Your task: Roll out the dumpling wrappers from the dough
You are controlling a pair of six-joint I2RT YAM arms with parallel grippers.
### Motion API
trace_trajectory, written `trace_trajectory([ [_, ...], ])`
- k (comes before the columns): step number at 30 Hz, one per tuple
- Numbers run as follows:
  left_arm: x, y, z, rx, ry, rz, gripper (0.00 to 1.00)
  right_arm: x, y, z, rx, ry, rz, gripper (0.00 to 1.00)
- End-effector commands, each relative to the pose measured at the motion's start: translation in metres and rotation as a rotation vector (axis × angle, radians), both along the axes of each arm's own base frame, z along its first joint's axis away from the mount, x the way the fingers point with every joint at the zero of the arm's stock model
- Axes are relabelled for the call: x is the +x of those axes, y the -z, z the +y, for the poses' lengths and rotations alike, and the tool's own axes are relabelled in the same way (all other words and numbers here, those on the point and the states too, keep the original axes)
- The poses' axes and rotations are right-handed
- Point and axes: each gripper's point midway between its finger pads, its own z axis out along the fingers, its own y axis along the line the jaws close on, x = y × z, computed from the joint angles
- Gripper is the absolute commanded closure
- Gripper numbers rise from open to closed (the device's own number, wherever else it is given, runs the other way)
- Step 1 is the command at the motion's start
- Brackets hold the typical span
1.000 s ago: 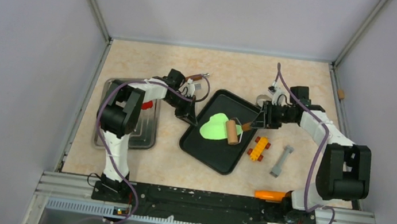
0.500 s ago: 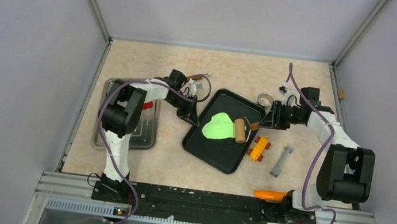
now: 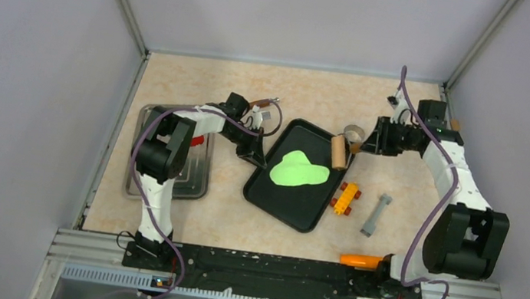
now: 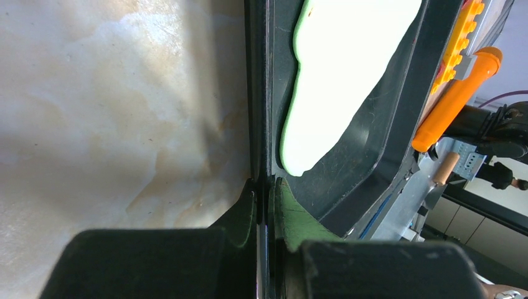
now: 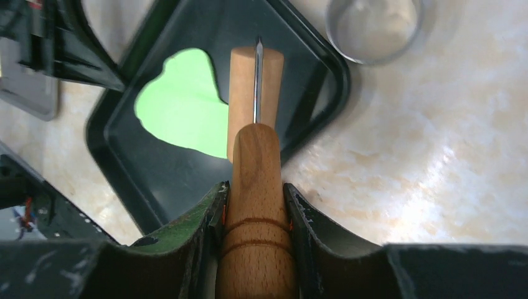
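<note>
The lime-green dough (image 3: 298, 171) lies rolled into a flat, ragged blob on the black tray (image 3: 285, 206). It also shows in the left wrist view (image 4: 348, 81) and the right wrist view (image 5: 183, 106). No round wrapper discs are in view. My left gripper (image 3: 255, 152) is shut on the tray's left rim (image 4: 264, 184). My right gripper (image 3: 365, 144) is shut on the wooden handle (image 5: 256, 205) of a rolling pin. Its roller (image 3: 339, 151) is held off the dough, over the tray's back right corner.
A metal ring cutter (image 3: 354, 134) sits just behind the tray's right corner. A yellow-red brick toy (image 3: 346, 197), a grey piece (image 3: 375, 214) and an orange tool (image 3: 361, 260) lie to the right. A metal tray (image 3: 169, 176) stands at the left.
My right gripper has drawn the rolling pin back and to the right, off the dough to the tray's back right corner. The dough now lies wider and uncovered. The left gripper has not moved.
</note>
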Motion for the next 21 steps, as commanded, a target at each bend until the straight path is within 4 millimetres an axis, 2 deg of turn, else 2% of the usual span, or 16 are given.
trace_trajectory([
  [1, 0.004, 0.0, -0.001, 0.003, 0.015, -0.015, 1.0, 0.01, -0.056, 0.043, 0.185, -0.111, -0.121, 1.0],
  [5, 0.003, 0.0, -0.004, 0.005, 0.025, -0.014, 1.0, 0.015, -0.05, 0.056, 0.304, -0.093, -0.027, 1.0],
  [11, 0.002, -0.001, -0.003, 0.012, 0.026, -0.021, 1.0, 0.019, -0.017, 0.06, 0.353, -0.054, 0.107, 1.0],
  [16, 0.001, 0.0, -0.002, 0.016, 0.026, -0.018, 1.0, 0.024, 0.008, 0.072, 0.339, -0.061, 0.173, 1.0],
  [21, 0.0, -0.001, -0.001, 0.019, 0.027, -0.02, 1.0, 0.019, 0.042, 0.079, 0.275, -0.075, 0.252, 1.0],
])
